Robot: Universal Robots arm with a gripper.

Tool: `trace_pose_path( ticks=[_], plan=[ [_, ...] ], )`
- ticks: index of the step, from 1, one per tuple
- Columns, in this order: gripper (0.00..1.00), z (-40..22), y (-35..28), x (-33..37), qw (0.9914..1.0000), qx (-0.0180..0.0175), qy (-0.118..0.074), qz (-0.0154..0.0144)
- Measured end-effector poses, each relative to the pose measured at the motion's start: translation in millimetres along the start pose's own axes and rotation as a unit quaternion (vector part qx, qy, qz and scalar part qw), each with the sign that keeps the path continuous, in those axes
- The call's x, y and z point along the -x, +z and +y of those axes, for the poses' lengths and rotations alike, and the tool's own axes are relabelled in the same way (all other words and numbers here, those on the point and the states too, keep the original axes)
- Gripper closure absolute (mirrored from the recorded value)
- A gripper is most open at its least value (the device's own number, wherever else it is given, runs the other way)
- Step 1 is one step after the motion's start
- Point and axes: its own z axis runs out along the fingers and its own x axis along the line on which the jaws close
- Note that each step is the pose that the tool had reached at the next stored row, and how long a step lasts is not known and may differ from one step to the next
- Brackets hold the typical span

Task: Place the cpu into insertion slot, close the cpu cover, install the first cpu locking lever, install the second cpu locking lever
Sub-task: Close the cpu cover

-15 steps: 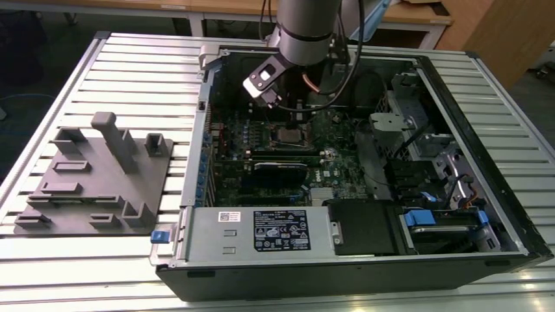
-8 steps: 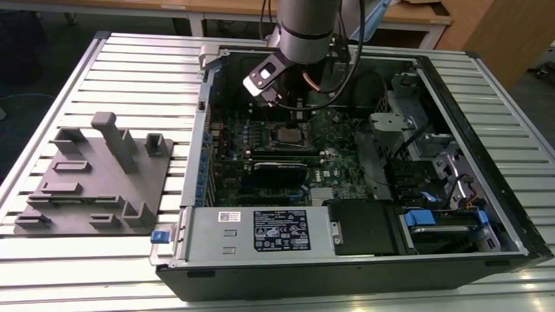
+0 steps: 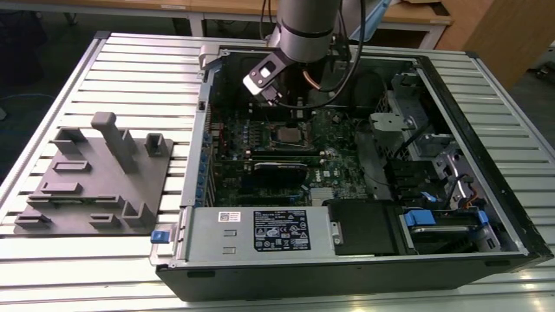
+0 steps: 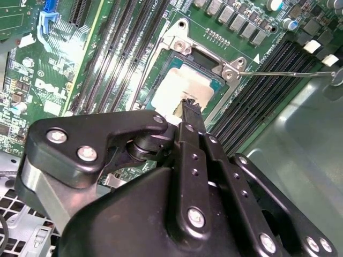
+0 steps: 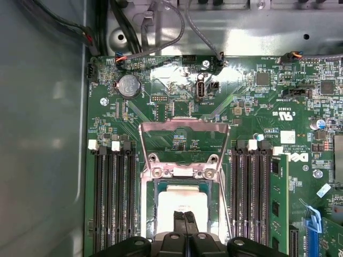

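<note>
The cpu (image 5: pixel 167 202) lies flat in the insertion slot (image 5: pixel 182 172), its pale face up; the second wrist view also shows the cpu (image 4: pixel 179 85) inside the silvery frame of the slot (image 4: pixel 179 45). The cpu cover (image 5: pixel 182 127) is swung up and back off the socket on its hinge. My gripper (image 5: pixel 185 215) is shut, tips pressed together, right over the middle of the chip; whether the gripper (image 4: pixel 191 105) touches it I cannot tell. A thin locking lever (image 4: pixel 289 73) sticks out sideways from a corner of the socket. In the exterior view the arm reaches down to the slot (image 3: pixel 286 134).
Long black memory slots (image 5: pixel 113 198) flank the socket on both sides. The open computer case (image 3: pixel 485 97) walls surround the board, with a drive cage (image 3: pixel 433 221) and power supply (image 3: pixel 260 231) near the front. A grey fixture (image 3: pixel 95 182) stands at the exterior view's left.
</note>
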Motion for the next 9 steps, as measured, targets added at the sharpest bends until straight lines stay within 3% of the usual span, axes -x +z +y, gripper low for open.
trace_pose_path(
  ticks=[9],
  plan=[
    [0.89, 0.1, -2.4, -0.1, 1.0, 0.0, 0.0, 0.0001]
  ],
)
